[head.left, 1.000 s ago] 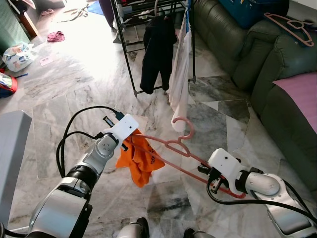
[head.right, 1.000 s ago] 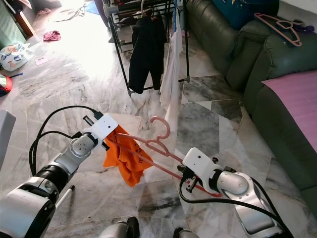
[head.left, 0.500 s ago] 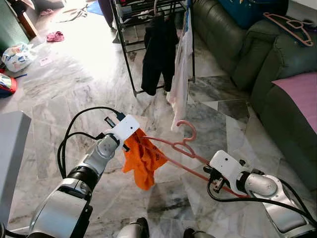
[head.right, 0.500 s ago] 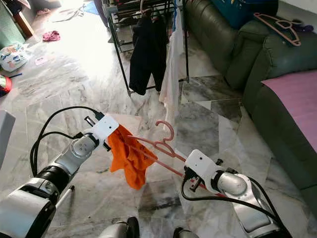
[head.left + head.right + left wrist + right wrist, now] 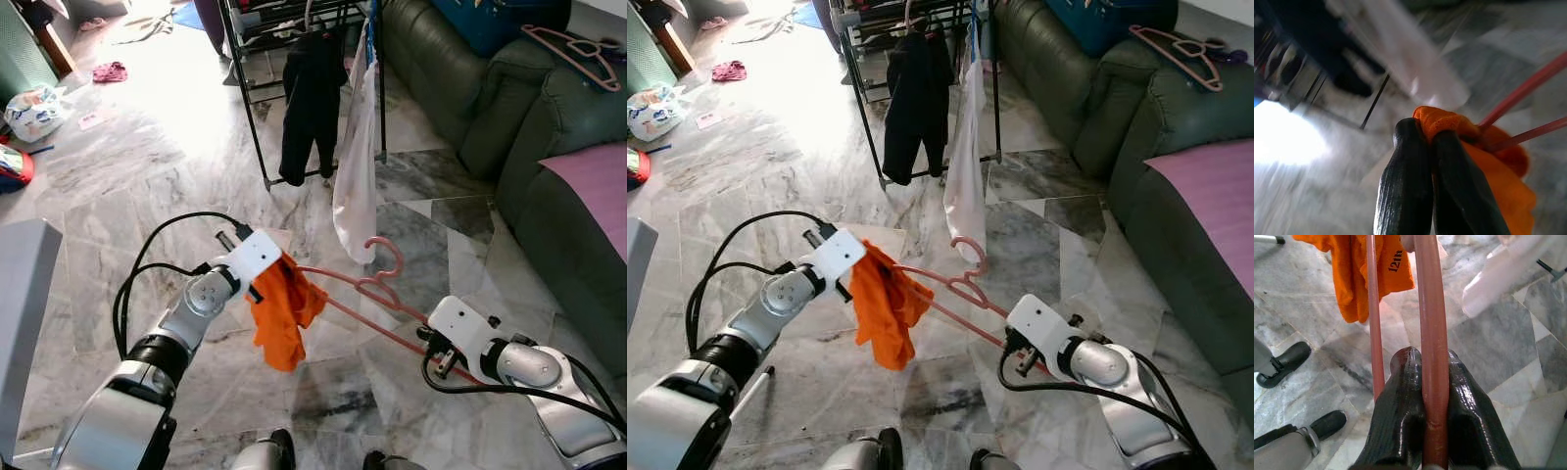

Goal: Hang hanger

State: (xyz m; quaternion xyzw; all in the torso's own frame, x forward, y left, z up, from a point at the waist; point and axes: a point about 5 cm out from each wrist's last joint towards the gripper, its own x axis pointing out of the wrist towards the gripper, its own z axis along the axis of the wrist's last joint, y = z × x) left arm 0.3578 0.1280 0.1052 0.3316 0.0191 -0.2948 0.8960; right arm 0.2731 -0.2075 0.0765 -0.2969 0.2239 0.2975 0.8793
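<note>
A pink plastic hanger [image 5: 377, 294] is held level between my two arms above the marble floor, its hook pointing up. An orange garment [image 5: 282, 311] droops from its left end. My left gripper [image 5: 1425, 147] is shut on the orange cloth at that end. My right gripper [image 5: 1431, 382] is shut on the hanger's right bar, with the second bar running beside its fingers [image 5: 1400, 421]. Ahead stands a black drying rack [image 5: 257, 117] with a dark garment [image 5: 312, 93] and a white garment [image 5: 356, 176] hanging from it.
A dark green sofa [image 5: 470, 88] runs along the right, with a spare pink hanger [image 5: 573, 44] on its arm and a purple cloth [image 5: 598, 181]. Bags [image 5: 34, 108] and clothes lie on the floor at the far left. A grey edge [image 5: 20, 323] stands close on the left.
Both arms have carried the hanger to the right. The orange garment has bunched up nearer the left gripper. Both grips are unchanged.
</note>
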